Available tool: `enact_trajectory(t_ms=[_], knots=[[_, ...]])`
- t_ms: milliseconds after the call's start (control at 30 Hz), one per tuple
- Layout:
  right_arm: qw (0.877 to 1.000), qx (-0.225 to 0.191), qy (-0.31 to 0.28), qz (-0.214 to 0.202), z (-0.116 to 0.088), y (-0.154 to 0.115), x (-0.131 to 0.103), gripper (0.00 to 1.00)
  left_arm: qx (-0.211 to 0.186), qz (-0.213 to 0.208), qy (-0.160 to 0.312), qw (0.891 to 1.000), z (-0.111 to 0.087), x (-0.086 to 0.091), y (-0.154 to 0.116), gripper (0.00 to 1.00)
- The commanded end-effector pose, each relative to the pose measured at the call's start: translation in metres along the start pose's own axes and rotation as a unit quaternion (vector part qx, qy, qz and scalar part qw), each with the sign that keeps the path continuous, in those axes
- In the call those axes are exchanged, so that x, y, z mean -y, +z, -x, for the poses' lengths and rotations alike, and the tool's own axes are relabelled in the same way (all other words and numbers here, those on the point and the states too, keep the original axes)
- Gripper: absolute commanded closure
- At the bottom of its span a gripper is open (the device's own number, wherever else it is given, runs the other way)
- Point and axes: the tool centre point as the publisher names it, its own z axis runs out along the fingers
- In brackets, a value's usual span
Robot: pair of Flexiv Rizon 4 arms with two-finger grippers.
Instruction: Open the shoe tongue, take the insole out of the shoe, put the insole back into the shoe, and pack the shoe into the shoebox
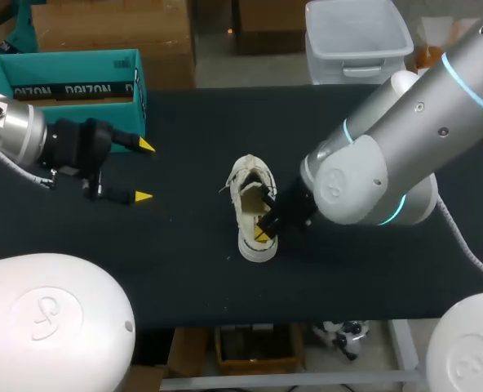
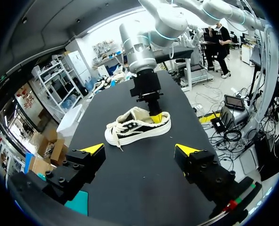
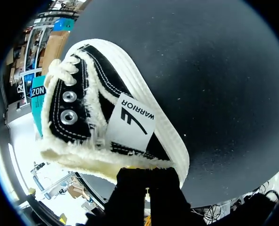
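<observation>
Item: shoe [image 1: 254,208], upright at mid-tabletop [image 1: 184,278]. Right claw [image 1: 263,224] was set at its heel opening, presumably to reach the insole; its grip could not be told. Left claw [image 1: 144,171] was spread wide, empty, beside the shoebox [image 1: 70,61], likely awaiting packing.

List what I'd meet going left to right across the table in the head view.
shoebox → left gripper → shoe → right arm. The right gripper overlaps the shoe, so it has no place of its own in the order.
</observation>
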Motion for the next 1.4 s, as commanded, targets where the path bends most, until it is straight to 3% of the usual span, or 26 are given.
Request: enact_trajectory(t_ms=[33, 133, 333, 567, 667, 833, 967, 1133, 1167, 1233, 1267, 1400], knots=[[0.999, 0.011, -0.005, 0.041, 0.001, 0.011, 0.003, 1.00, 0.003, 0.014, -0.005, 1.000, -0.005, 0.009, -0.006, 0.00], [0.999, -0.004, -0.024, 0.045, -0.001, 0.004, 0.007, 1.00, 0.004, 0.020, -0.008, 1.000, -0.010, 0.013, -0.008, 0.00], [0.996, -0.042, -0.056, 0.055, -0.002, -0.036, 0.017, 1.00, 0.004, 0.032, -0.010, 0.999, -0.022, 0.024, -0.009, 0.00], [0.993, -0.065, -0.087, 0.051, 0.005, -0.066, 0.014, 1.00, 0.007, 0.047, -0.021, 0.999, -0.036, 0.032, -0.008, 0.00], [0.991, -0.070, -0.101, 0.043, 0.007, -0.073, 0.009, 0.93, 0.009, 0.055, -0.027, 0.998, -0.042, 0.035, -0.008, 0.00], [0.987, -0.082, -0.137, 0.015, 0.012, -0.086, 0.000, 0.80, 0.013, 0.068, -0.045, 0.997, -0.055, 0.038, -0.006, 0.00], [0.982, -0.084, -0.171, -0.004, 0.015, -0.097, -0.010, 0.62, 0.017, 0.077, -0.064, 0.995, -0.065, 0.040, -0.006, 0.00], [0.976, -0.082, -0.199, -0.026, 0.021, -0.107, -0.024, 0.47, 0.025, 0.083, -0.092, 0.992, -0.074, 0.042, -0.004, 0.00], [0.975, -0.083, -0.204, -0.033, 0.022, -0.109, -0.026, 0.30, 0.026, 0.085, -0.096, 0.991, -0.076, 0.041, -0.003, 0.00], [0.974, -0.077, -0.209, -0.044, 0.025, -0.113, -0.034, 0.07, 0.028, 0.088, -0.109, 0.990, -0.078, 0.041, -0.002, 0.00], [0.972, -0.078, -0.216, -0.052, 0.026, -0.115, -0.036, 0.00, 0.029, 0.089, -0.113, 0.989, -0.079, 0.040, -0.001, 0.00], [0.965, -0.063, -0.247, -0.068, 0.026, -0.124, -0.046, 0.00, 0.033, 0.096, -0.136, 0.985, -0.086, 0.040, 0.000, 0.00]])
